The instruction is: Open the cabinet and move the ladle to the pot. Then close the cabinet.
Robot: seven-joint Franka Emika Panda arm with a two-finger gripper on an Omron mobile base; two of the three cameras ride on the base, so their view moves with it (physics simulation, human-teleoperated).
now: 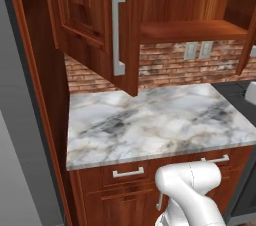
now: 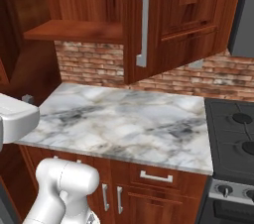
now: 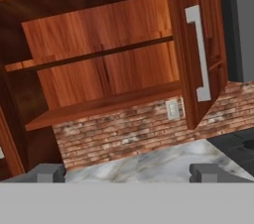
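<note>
The cabinet [image 3: 99, 34] stands open in the hand view, and its inner shelf [image 3: 94, 55] and floor board [image 3: 104, 104] look bare. One open door with a long silver handle [image 3: 198, 52] hangs to the right. My gripper [image 3: 126, 173] is open, its two dark fingertips [image 3: 47, 172] wide apart, facing the cabinet from a distance with nothing between them. In the left base view the other open door [image 1: 95, 25] juts out over the counter, and the right base view shows an open door [image 2: 149, 20] too. The ladle and the pot are out of view.
A marble counter [image 1: 160, 120] lies below the cabinet, backed by a brick wall [image 2: 94, 67]. A dark stove [image 2: 233, 134] adjoins the counter on the right, under a grey hood [image 2: 243, 15]. Base drawers [image 2: 156, 176] run beneath. The open doors overhang the counter.
</note>
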